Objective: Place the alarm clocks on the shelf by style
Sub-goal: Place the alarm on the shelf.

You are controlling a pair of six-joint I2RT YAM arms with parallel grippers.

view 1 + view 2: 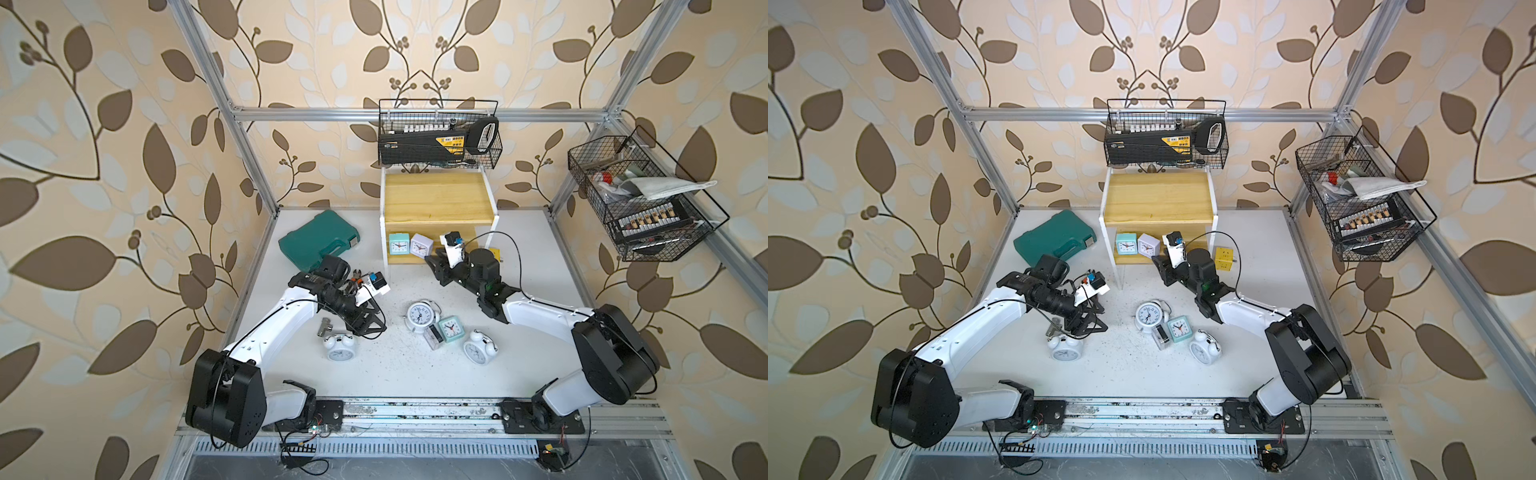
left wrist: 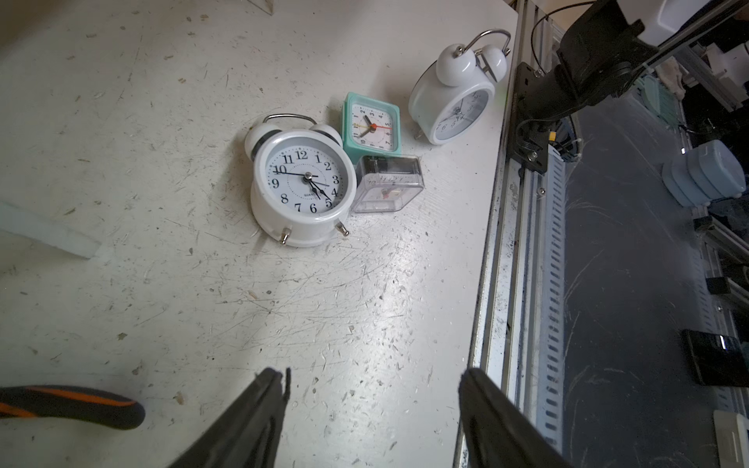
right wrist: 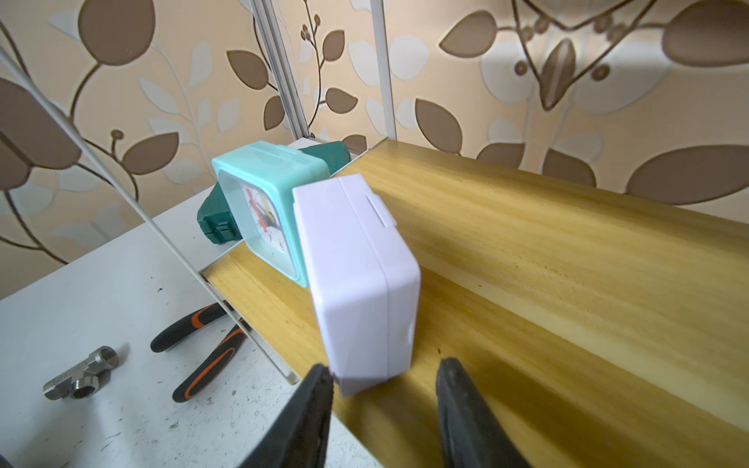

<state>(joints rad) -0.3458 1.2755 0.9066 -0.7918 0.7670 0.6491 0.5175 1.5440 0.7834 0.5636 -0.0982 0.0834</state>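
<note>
Right gripper (image 3: pixel 385 369), nearest item: jaws parted either side of the near corner of the lilac clock (image 3: pixel 360 283), not clamping it; whether a finger touches it we cannot tell. Lilac clock stands on the lower board of the shelf (image 1: pixel 434 195), just beside the teal clock (image 1: pixel 398 243) and near the front edge. Hazard, as we judge it: a sideways or hasty withdrawal could tip it against the teal clock or drag it off the board. Left gripper (image 2: pixel 373 375): wide, empty, above the table (image 1: pixel 540 257) just beside the left round clock (image 1: pixel 340 347). Middle round clock (image 2: pixel 304 186), mint clock (image 2: pixel 372 125) and clear clock (image 2: pixel 387 184) lie touching, right of it; we expect that lifting one may shift the others. Pliers (image 3: pixel 210 360) lie left of the shelf, a likely snag for the left arm.
</note>
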